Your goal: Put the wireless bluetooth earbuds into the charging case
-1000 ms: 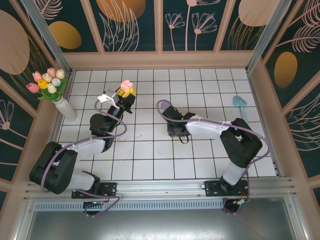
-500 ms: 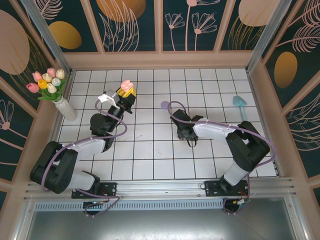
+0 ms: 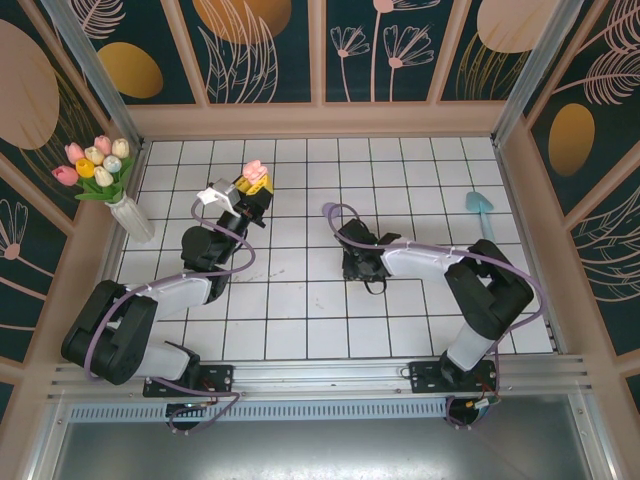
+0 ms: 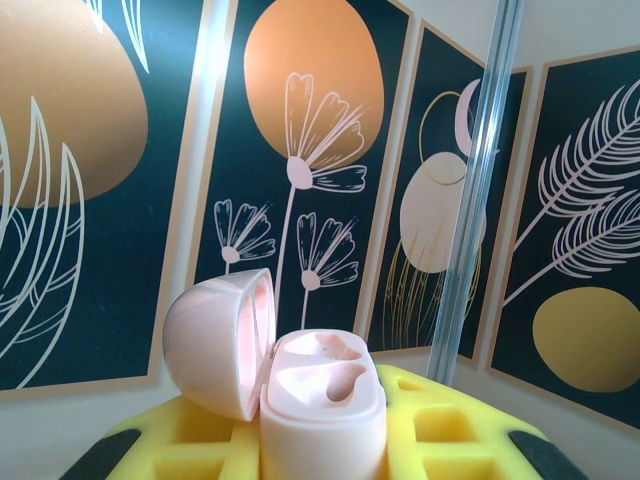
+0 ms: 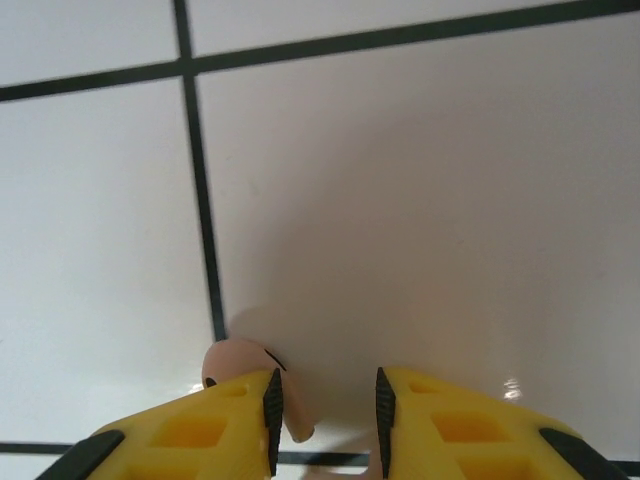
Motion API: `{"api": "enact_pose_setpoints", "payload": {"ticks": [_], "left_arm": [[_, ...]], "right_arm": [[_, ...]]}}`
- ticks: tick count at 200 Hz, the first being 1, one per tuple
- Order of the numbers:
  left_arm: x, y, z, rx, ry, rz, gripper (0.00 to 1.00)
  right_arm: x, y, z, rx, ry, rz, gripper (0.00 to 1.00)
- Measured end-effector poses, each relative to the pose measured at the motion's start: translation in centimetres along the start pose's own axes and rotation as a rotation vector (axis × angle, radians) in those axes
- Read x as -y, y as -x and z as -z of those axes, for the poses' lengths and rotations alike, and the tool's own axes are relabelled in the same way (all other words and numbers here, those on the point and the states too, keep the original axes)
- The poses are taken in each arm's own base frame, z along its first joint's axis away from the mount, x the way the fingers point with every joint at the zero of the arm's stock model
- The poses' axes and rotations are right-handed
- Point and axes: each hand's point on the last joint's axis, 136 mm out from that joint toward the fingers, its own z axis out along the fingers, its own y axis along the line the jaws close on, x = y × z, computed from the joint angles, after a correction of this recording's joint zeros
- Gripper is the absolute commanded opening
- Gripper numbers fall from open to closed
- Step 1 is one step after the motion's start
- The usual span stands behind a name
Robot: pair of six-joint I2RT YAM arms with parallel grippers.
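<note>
- While the right gripper [image 5: 326, 402] sits low over the white tiled table [image 5: 430, 200] with its jaws parted, note that the pale pink earbud [image 5: 238, 362] lies on the tile against one yellow pad [image 5: 200, 428]. Its stem pokes into the gap and the other pad stands clear of it, so nothing is grasped there yet.
- Shift a touch toward the bud so it sits mid-gap before you close. Otherwise, I judge, the near pad will nudge it sideways or pinch only the stem.
- Close gently, because so small and smooth a bud will likely slip out under a hard squeeze.
- Your left gripper [image 4: 320, 440] is clenched on the pink charging case [image 4: 322, 395]. The case is raised over the far left of the table with its lid [image 4: 215, 345] swung open, and its sockets look empty.
- Keep that case upright and steady so the sockets face up for the drop-in.
- From above, the right arm's wrist hides the bud, so judge your alignment from the wrist camera.
- The stem's tip is in plain view between the pads, so you can tell how it lies.
- Beyond the right gripper sits a small purple item [image 3: 330, 210], too small to tell whether it is a bud.
</note>
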Motion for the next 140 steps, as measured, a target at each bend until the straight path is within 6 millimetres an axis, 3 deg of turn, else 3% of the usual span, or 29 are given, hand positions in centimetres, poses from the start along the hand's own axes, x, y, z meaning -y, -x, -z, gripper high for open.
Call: {"api": "enact_pose_setpoints", "payload": {"ticks": [39, 61, 140], "left_arm": [[0.0, 0.1, 0.0, 0.006, -0.002, 0.001, 0.0], [0.1, 0.3, 0.0, 0.01, -0.003, 0.001, 0.0], [0.1, 0.5, 0.0, 0.018, -0.005, 0.007, 0.0]], "right_arm": [[-2.7, -1.9, 0.4, -0.042, 0.069, 0.06, 0.33], [-4.0, -1.8, 1.0, -0.037, 0.097, 0.076, 0.33], [-4.1, 0.0, 2.1, 0.03, 0.041, 0.105, 0.34]]}}
